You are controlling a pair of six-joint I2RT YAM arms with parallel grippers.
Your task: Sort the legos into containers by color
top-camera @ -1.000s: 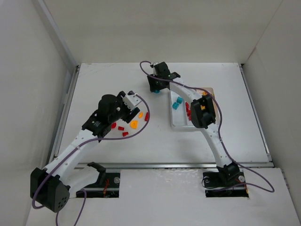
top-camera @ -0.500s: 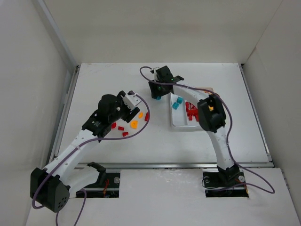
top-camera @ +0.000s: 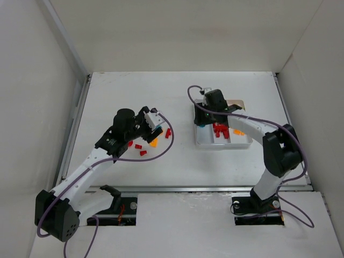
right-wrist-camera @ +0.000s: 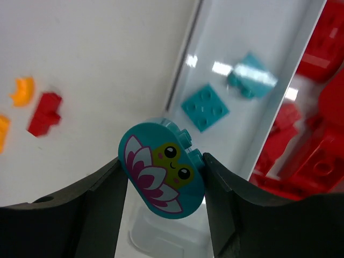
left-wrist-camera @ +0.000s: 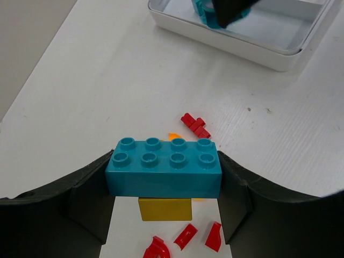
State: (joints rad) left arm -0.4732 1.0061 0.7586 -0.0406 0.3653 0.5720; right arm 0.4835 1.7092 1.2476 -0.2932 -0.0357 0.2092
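Legos in teal occupy both grippers. The right gripper (top-camera: 202,120) pinches a rounded teal piece (right-wrist-camera: 163,174) printed with a frog on a flower, jaws closed on its two sides. The piece hangs over the outer rim of the white tray (top-camera: 236,145), at the edge of the compartment nearest the left arm. A teal square plate (right-wrist-camera: 204,107) and a small teal brick (right-wrist-camera: 251,78) already lie in that compartment. The left gripper (top-camera: 152,120) clamps a teal two-by-four brick (left-wrist-camera: 164,167) by its short ends, studs up, above the loose pile and well apart from the tray.

Hazards, as we judge them:
- Released here, the printed piece may strike the rim and tip out onto the table, or bounce over the divider into the red bricks (right-wrist-camera: 317,161). A small move inward looks advisable first.
- The two-by-four brick is bound for the same compartment, which the right arm now covers. Advancing the left arm too soon risks contact.
- Held only at its ends, that brick may pivot if nudged.

Surroundings: a yellow brick (left-wrist-camera: 165,209) shows directly under the held brick — we cannot tell whether it is attached or lies on the table. Loose red pieces (left-wrist-camera: 194,124) lie near it. Orange pieces (top-camera: 238,132) sit in the tray's far compartment.
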